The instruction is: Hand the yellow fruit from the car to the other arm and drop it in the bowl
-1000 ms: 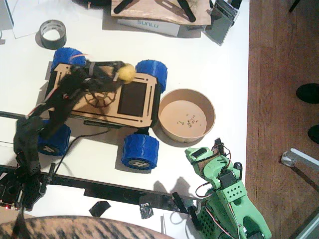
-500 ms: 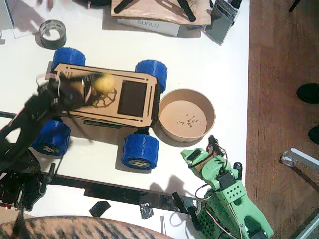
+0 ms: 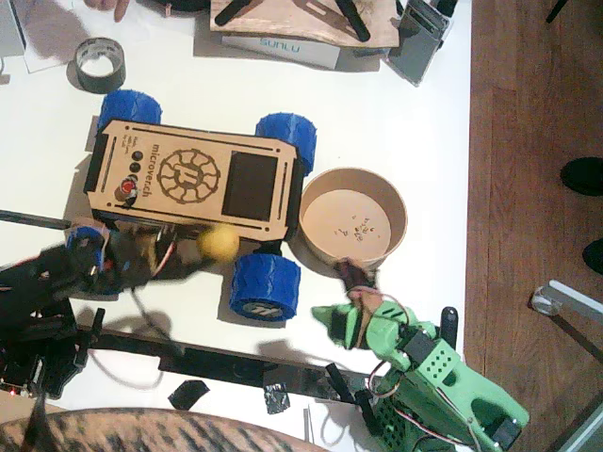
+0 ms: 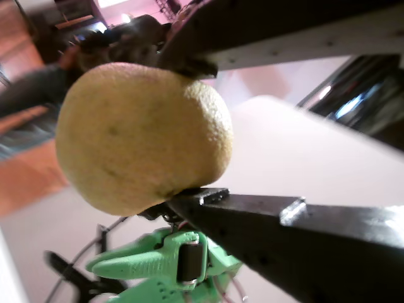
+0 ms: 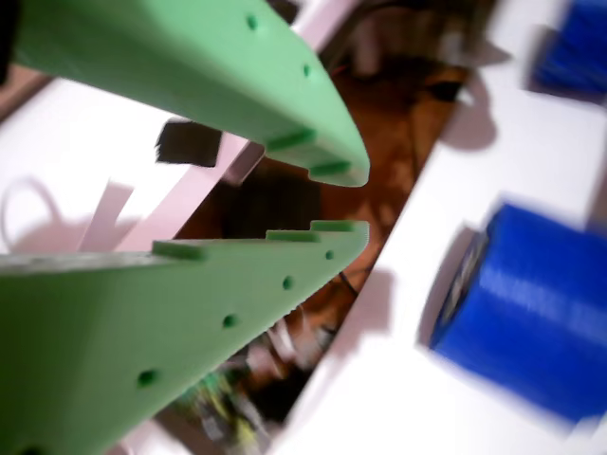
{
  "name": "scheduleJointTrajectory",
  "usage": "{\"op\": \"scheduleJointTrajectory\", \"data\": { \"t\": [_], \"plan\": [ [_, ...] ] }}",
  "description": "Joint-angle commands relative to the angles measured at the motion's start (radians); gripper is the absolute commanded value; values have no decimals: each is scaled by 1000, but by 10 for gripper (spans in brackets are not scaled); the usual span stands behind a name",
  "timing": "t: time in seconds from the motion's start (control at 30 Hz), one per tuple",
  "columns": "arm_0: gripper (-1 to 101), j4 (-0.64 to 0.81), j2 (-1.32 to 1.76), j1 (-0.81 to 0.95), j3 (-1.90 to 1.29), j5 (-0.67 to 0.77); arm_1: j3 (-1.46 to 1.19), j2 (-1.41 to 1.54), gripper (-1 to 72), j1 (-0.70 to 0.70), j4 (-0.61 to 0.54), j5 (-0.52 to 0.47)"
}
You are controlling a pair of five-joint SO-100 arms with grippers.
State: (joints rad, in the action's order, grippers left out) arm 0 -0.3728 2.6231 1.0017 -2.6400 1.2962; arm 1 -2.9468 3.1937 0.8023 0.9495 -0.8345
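Note:
The yellow fruit (image 3: pixel 218 243) hangs just off the near edge of the car (image 3: pixel 188 179), beside its front blue wheel (image 3: pixel 265 286). My black left gripper (image 3: pixel 209 249) is shut on it. In a wrist view the fruit (image 4: pixel 142 136) fills the space between the two black jaws of the left gripper (image 4: pixel 183 129), and the green arm (image 4: pixel 164 265) shows below and beyond it. My green right gripper (image 3: pixel 341 299) points toward the fruit from the right, jaws apart and empty. Its green fingers (image 5: pixel 313 142) show a narrow gap at the tips. The bowl (image 3: pixel 396 202) stands right of the car.
A grey tape roll (image 3: pixel 99 64) lies at the back left, near a person's hand (image 3: pixel 104 8). A box and a wooden board (image 3: pixel 283 28) sit along the far edge. The table's right edge runs just past the bowl. Striped fabric (image 3: pixel 122 428) shows at the bottom. A blue wheel (image 5: pixel 531 313) is close to the green jaws.
The left arm has carried the fruit off the car's deck toward the near side of the table. The green gripper has risen and turned left toward it.

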Motion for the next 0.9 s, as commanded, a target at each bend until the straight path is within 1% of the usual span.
{"op": "scheduleJointTrajectory", "data": {
  "t": [0.0,0.07,0.17,0.2,0.3,0.37,0.47,0.6,0.63,0.73,0.87],
  "plan": [
    [0,114,104,61,-118,81,49,-5,-1,72,-49,-81],
    [0,173,133,106,-181,110,51,-6,-1,115,-74,-114],
    [0,307,135,175,-239,166,49,5,-1,160,-114,-141],
    [0,324,135,196,-247,189,48,14,-1,172,-117,-155],
    [0,327,133,267,-249,250,46,34,-1,216,-129,-173],
    [0,334,126,302,-249,272,46,43,-1,250,-167,-175],
    [0,337,126,336,-249,273,46,67,-1,301,-219,-175],
    [0,331,124,348,-249,275,46,109,1,348,-218,-189],
    [0,327,124,348,-249,275,46,115,22,350,-209,-192],
    [0,322,117,348,-249,275,48,126,172,337,-181,-201],
    [0,321,115,347,-250,275,48,132,295,302,-166,-196]
  ]
}}
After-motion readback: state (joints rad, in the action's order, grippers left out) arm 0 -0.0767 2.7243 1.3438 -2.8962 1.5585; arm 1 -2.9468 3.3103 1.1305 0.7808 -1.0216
